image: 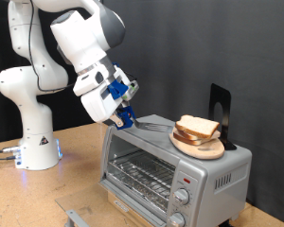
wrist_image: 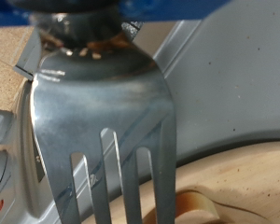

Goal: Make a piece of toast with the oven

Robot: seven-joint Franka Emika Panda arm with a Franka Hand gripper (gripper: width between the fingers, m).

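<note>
Franka arm [image: 66, 47] comes in from the exterior view's top left, base on the wooden table [image: 47, 194]; wrist angled down toward the exterior view's right.

Oven [image: 170, 170] sits on the table at the exterior view's bottom right; silver-grey box, glass door open, wire rack visible inside; two round knobs [image: 181, 208] stacked at the front's right end with a red mark above them.

Round wooden plate [image: 197, 145] rests on the oven top, toward its right side; black stand [image: 220, 106] upright behind it.

Piece of toast [image: 195, 127] lies on that plate, pale face up, brown crust at the edge; looks like more than one slice stacked, can't tell for sure.

Gripper [image: 121, 106] hangs just above the oven's top left corner, clenched on a fork [image: 147, 123]; in the wrist view the handle goes up between the fingers and the fork [wrist_image: 112, 121] fills the frame.

Toast is to the exterior view's right of the gripper, near; tines point at it, tips reach the plate rim; in the wrist view the toast crust [wrist_image: 210, 207] sits just beyond the tines; contact with the toast itself not clear.
</note>
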